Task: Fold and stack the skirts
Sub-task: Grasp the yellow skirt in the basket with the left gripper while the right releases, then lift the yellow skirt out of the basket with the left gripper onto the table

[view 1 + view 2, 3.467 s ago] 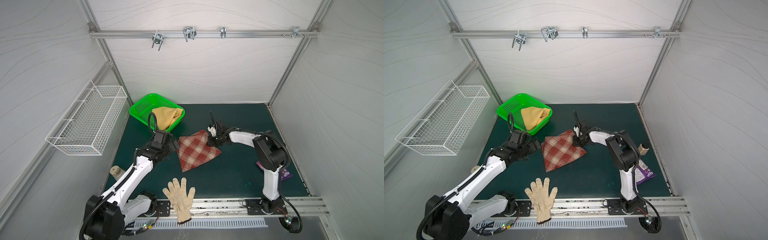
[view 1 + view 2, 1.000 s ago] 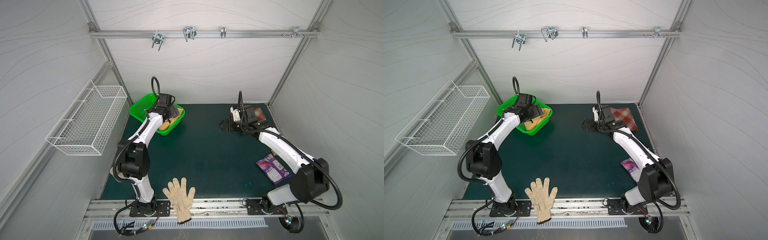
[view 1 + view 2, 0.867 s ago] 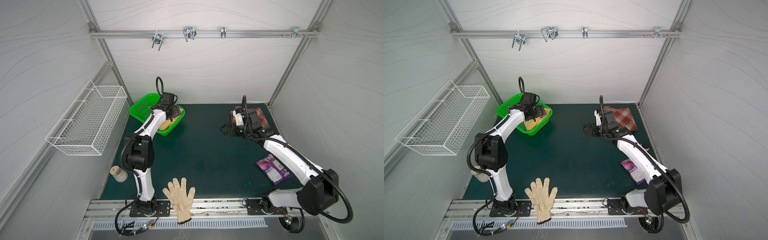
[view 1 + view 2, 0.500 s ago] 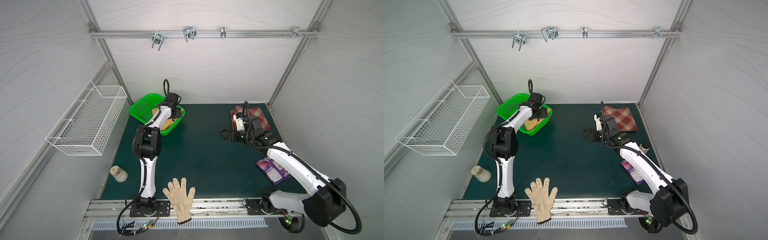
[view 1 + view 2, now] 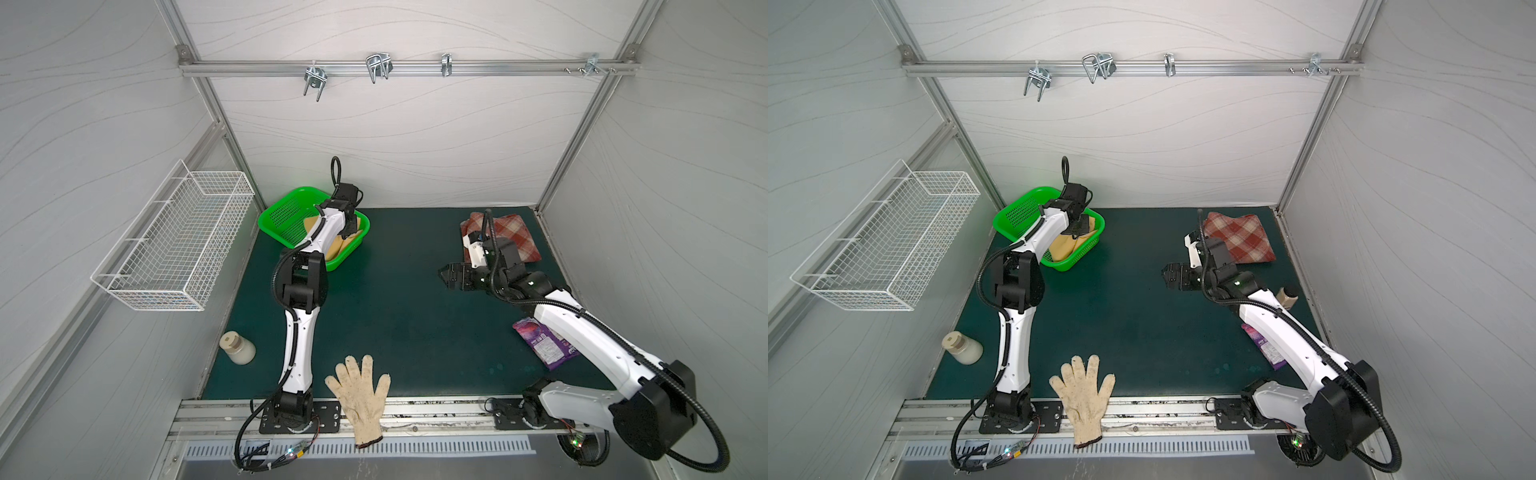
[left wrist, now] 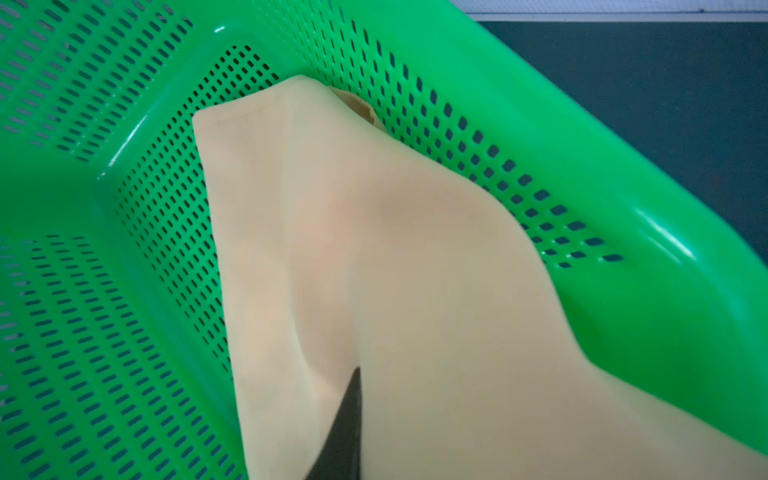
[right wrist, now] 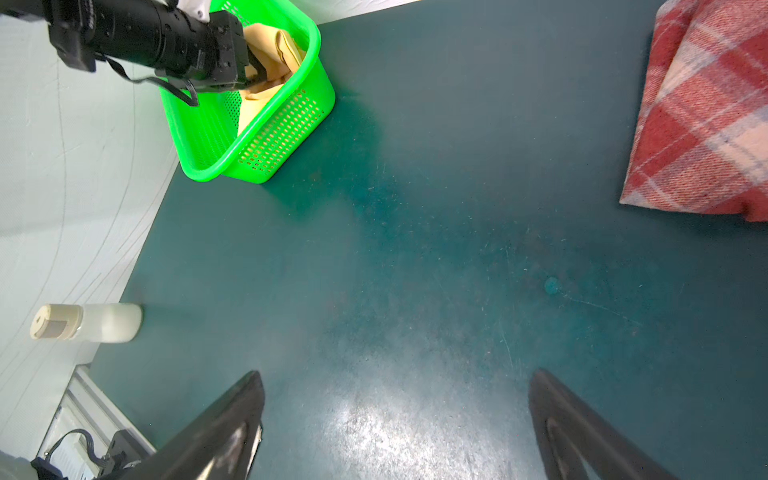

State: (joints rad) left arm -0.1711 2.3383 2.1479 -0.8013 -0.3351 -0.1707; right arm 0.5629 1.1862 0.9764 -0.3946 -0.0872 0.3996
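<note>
The plaid skirt (image 5: 505,237) (image 5: 1241,239) lies folded at the mat's back right corner; its edge shows in the right wrist view (image 7: 706,116). The mustard-yellow skirt (image 5: 336,249) (image 5: 1065,245) (image 6: 395,270) sits crumpled in the green basket (image 5: 282,208) (image 5: 1017,212) (image 6: 623,208) at the back left. My left gripper (image 5: 353,222) (image 5: 1081,226) (image 6: 357,374) reaches into the basket and is shut on the yellow cloth, which covers most of it. My right gripper (image 5: 446,276) (image 5: 1169,274) (image 7: 395,382) hovers open above bare mat, in front of the plaid skirt and left of it.
An off-white glove (image 5: 361,395) lies on the front edge. A pale bottle (image 5: 237,347) stands at the front left, a second bottle (image 5: 1285,297) by the right wall. A purple packet (image 5: 544,347) lies under the right arm. A wire basket (image 5: 174,245) hangs on the left wall.
The left gripper has closed on the yellow skirt inside the basket. The right gripper, now open, has risen away from the plaid skirt.
</note>
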